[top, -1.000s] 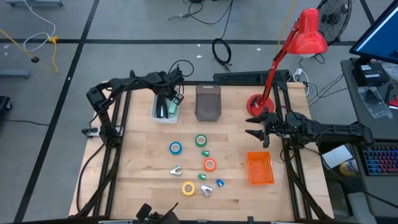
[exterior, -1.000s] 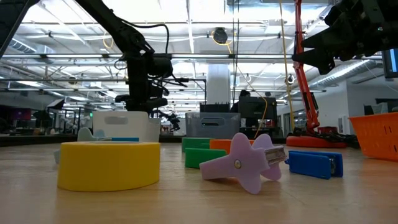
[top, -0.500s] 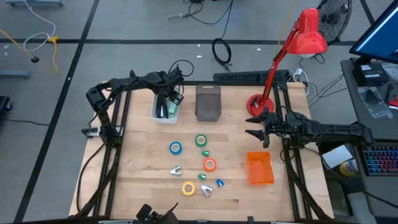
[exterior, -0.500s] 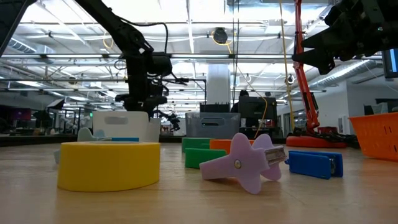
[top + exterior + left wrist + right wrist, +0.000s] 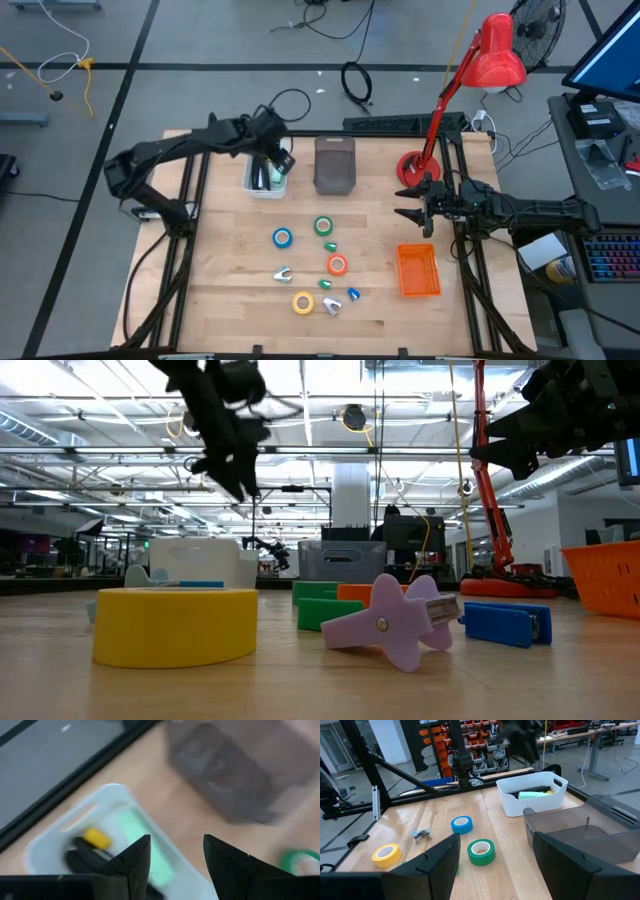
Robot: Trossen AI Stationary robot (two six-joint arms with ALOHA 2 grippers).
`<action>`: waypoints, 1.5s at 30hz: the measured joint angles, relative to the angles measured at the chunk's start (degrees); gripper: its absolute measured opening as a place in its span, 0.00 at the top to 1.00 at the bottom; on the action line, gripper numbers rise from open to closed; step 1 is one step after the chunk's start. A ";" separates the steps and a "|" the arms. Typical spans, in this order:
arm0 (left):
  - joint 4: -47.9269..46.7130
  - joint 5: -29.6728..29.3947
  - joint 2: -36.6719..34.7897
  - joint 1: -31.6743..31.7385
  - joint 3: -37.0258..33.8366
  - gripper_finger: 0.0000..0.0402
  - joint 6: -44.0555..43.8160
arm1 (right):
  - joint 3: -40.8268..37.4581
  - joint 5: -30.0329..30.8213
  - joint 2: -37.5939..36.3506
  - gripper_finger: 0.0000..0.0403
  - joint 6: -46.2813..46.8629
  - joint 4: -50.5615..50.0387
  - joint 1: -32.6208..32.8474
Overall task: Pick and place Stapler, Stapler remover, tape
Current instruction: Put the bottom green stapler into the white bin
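Four tape rolls lie flat mid-table: blue [image 5: 282,238], green [image 5: 323,226], orange [image 5: 337,265], yellow [image 5: 302,302]. Around them lie a grey staple remover [image 5: 283,273], a lilac one [image 5: 331,306], a small blue stapler [image 5: 354,294] and two small green staplers [image 5: 330,244]. The white bin [image 5: 266,172] holds a black stapler [image 5: 82,857] and a green one [image 5: 137,837]. My left gripper [image 5: 273,163] hangs open and empty above that bin [image 5: 175,862]. My right gripper [image 5: 412,200] waits open near the right edge [image 5: 502,865].
A grey bin [image 5: 335,165] stands right of the white bin. An orange basket [image 5: 418,270] sits near the right edge. A red desk lamp's base [image 5: 412,167] stands at the far right corner, close to my right gripper. Bare wood lies along the left side.
My left gripper has risen from low over the white bin to well above it, and its arm's elbow has swung toward the table's left. Nothing on the table has moved.
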 joint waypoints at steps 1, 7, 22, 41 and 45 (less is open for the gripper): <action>-0.32 0.24 -0.81 -1.74 0.00 0.54 0.02 | 0.00 0.00 -0.02 0.40 -0.02 0.00 0.01; -1.26 0.24 -3.33 -14.01 0.00 0.54 -1.51 | 0.00 0.00 0.00 0.40 -0.02 -0.02 0.02; 3.44 -10.65 -0.76 -40.84 0.04 0.54 -14.81 | -0.02 0.00 -0.01 0.40 -0.02 -0.02 0.01; 15.17 -0.44 11.40 -41.93 0.04 0.54 -0.13 | -0.02 -0.01 -0.01 0.40 -0.02 -0.03 0.01; 15.57 0.49 12.50 -43.52 0.07 0.54 5.48 | -0.02 0.00 -0.01 0.40 -0.02 -0.04 0.02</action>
